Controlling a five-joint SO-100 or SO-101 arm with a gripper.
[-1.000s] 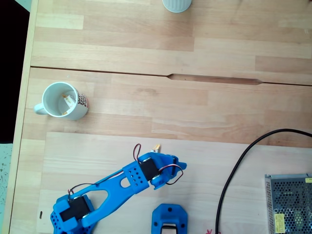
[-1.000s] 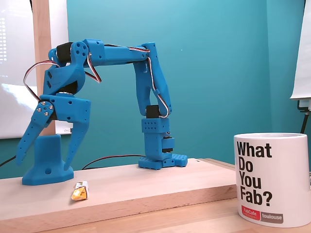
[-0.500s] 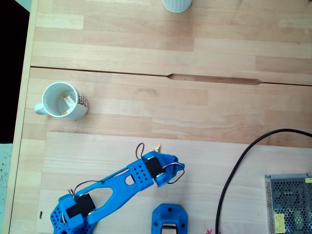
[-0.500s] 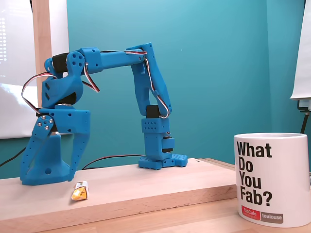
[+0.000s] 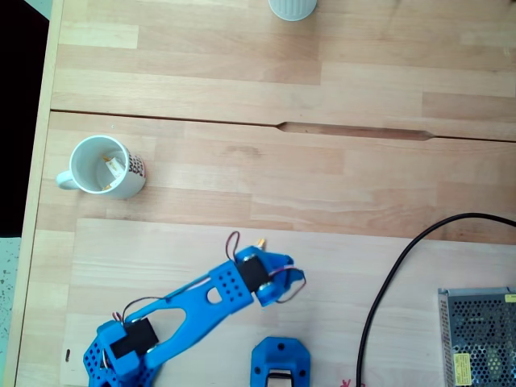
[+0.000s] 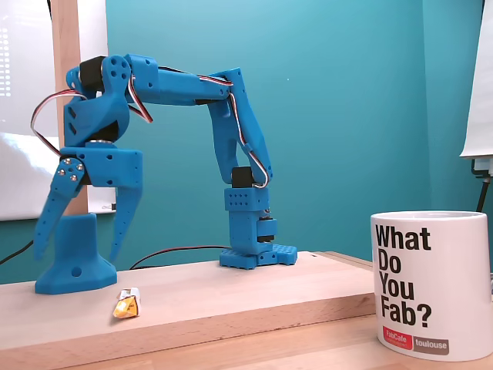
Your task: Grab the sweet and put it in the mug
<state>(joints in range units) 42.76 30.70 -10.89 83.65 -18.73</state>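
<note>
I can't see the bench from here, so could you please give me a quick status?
Gripper open, hanging above the board, empty. Sweet lying on the board just below. Mug off to the side, nothing blocking.

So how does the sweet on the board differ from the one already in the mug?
The sweet on the board lies out in the open below the tool, untouched; the other sweet rests inside the mug, leaning on its wall. Both have pale wrappers with yellow-orange ends.

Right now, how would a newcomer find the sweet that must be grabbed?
Start at the blue arm on the raised wooden board. Under its open gripper lies the sweet, a tiny white wrapped candy with yellow-orange ends. It lies bare on the board; the similar candy sits inside the mug.
</note>
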